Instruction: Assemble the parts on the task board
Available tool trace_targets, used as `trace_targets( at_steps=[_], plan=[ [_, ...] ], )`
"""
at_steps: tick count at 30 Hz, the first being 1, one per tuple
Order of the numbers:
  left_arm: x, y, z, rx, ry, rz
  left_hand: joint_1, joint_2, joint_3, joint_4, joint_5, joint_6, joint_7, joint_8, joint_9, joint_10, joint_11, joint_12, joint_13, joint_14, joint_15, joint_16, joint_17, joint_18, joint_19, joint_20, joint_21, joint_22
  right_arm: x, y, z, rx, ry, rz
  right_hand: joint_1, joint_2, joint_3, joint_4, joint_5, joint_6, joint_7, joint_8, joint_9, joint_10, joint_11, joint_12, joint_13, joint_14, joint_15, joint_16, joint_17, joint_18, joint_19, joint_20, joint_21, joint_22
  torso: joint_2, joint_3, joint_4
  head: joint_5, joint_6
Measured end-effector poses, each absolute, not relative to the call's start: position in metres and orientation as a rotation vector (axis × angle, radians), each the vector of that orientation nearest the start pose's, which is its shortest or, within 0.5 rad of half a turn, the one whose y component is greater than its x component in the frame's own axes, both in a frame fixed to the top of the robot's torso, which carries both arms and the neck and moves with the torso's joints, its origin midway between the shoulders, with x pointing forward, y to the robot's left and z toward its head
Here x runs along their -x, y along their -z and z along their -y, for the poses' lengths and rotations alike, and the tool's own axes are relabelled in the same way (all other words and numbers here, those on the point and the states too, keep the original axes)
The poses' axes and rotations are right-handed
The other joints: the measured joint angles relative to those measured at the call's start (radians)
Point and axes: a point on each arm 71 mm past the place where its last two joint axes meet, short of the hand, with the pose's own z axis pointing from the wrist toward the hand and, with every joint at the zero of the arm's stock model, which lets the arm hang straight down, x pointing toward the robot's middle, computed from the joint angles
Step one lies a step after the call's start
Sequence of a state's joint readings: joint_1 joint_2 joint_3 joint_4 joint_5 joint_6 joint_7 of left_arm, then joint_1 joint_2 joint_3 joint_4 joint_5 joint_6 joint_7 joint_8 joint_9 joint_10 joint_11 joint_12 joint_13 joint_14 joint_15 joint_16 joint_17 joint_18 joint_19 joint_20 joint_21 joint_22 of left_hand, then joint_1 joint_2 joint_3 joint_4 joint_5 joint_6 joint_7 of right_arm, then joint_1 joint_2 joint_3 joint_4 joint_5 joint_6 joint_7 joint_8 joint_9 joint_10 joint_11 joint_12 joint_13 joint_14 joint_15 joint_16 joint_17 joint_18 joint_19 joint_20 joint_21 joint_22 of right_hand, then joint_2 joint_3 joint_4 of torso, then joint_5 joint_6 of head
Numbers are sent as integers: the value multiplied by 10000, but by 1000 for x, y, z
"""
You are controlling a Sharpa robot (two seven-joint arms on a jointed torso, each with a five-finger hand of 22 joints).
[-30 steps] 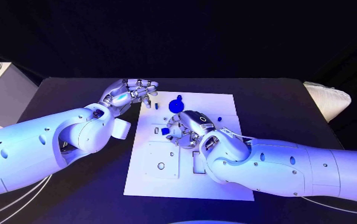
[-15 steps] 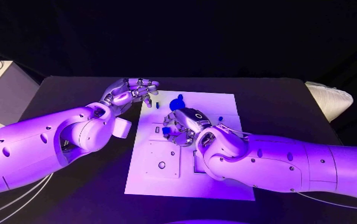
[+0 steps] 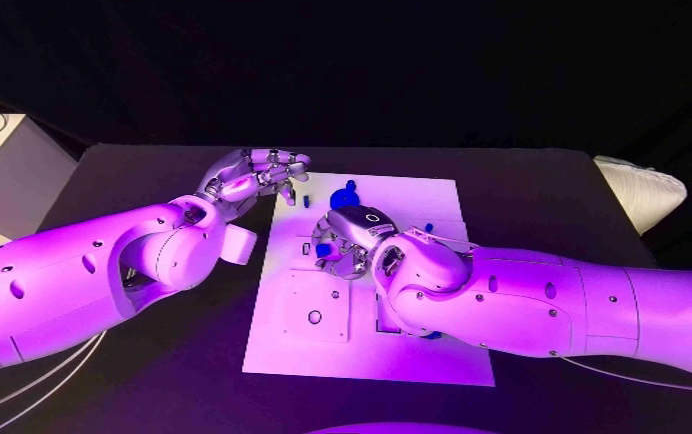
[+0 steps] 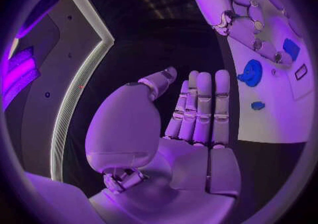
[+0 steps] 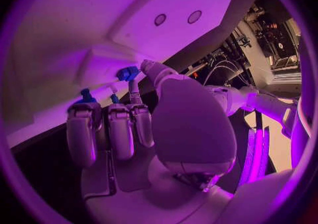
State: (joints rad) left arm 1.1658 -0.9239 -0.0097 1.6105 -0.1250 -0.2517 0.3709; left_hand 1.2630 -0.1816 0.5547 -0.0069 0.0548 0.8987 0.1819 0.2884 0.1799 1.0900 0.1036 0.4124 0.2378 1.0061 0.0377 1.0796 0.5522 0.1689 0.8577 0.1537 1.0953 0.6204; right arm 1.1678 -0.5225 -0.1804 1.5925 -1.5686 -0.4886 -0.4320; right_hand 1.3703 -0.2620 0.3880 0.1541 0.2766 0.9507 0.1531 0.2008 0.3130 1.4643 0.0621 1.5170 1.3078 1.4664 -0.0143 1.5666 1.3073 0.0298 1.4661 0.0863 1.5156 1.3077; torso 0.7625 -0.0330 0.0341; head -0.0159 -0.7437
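Observation:
The white task board (image 3: 433, 349) lies in the middle of the black table. My right hand (image 3: 353, 239) hovers over the board's middle and reaches around a small blue part (image 5: 127, 73), not yet gripping it; the same part (image 3: 323, 250) shows at the hand's left side. A round blue part (image 3: 343, 197) sits at the board's far edge, also seen as the round blue part (image 4: 252, 72) from the left wrist. My left hand (image 3: 257, 176) is at the board's far left corner, fingers straight, holding nothing.
A small blue peg (image 3: 428, 227) stands on the board right of my right hand. The near half of the board has a round hole (image 3: 315, 317). A pale bundle (image 3: 642, 194) lies at the table's right edge.
My right hand has edged slightly left over the board with the blue part not yet gripped. The left hand has stayed where it was.

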Motion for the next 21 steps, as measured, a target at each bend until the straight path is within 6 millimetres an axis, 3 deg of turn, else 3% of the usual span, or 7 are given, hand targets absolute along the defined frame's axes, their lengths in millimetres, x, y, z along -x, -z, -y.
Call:
trace_targets(
  at_steps=[21],
  plan=[
    [-469,176,-217,9969,15807,-14953,0,0,0,0,0,0,0,-3,-2,1,1,0,-2,0,0,0,-2,0,0,0,-2,-1,-423,224,44,2215,-7032,-16631,91,13,29,-28,0,0,0,1,-10,0,0,0,-2,0,0,0,7,0,0,0,0,-2,-10,38,-16,24,-71]
  ],
)
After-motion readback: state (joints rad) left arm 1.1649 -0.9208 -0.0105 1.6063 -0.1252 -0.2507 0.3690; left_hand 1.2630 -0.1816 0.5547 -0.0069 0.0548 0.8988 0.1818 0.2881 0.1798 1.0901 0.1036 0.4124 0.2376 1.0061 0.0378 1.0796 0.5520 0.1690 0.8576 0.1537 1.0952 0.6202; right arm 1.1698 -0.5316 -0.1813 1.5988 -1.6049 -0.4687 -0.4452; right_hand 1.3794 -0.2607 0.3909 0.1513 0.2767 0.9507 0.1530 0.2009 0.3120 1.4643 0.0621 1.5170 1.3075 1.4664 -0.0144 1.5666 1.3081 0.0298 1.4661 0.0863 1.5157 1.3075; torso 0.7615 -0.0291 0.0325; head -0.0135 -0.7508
